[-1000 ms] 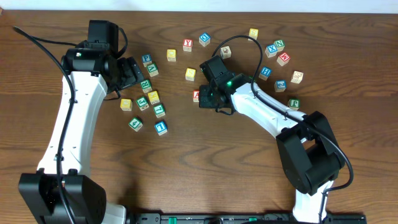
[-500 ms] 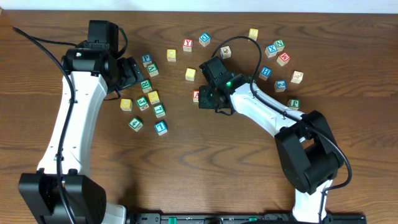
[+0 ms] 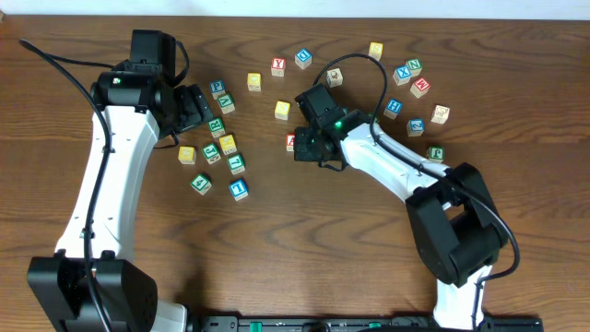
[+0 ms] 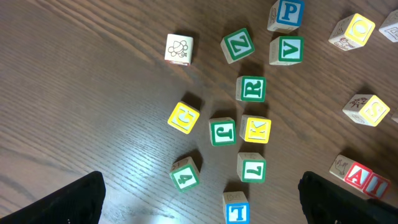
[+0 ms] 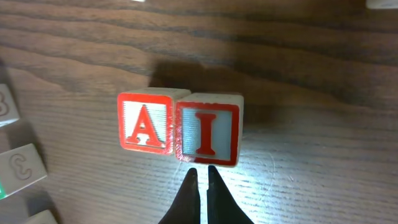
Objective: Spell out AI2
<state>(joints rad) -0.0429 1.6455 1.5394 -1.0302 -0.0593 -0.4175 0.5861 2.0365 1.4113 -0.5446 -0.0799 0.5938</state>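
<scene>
In the right wrist view the red-framed "A" cube (image 5: 144, 122) and the red-framed "I" cube (image 5: 208, 130) sit side by side, touching, reading "AI". My right gripper (image 5: 200, 175) is shut and empty, its tips just in front of the "I" cube. In the overhead view the right gripper (image 3: 310, 146) covers the "I" cube, and only the "A" cube (image 3: 291, 141) shows. The pair also shows in the left wrist view (image 4: 367, 179). My left gripper (image 3: 195, 109) is open and empty above a cluster of cubes. I cannot make out the blue-framed "2" cube.
A cluster of green, yellow and blue cubes (image 4: 222, 131) lies under the left gripper, including the blue "T" cube (image 4: 237, 211). The red "Y" cube (image 3: 278, 66) lies at the back. More cubes (image 3: 412, 88) lie scattered at the back right.
</scene>
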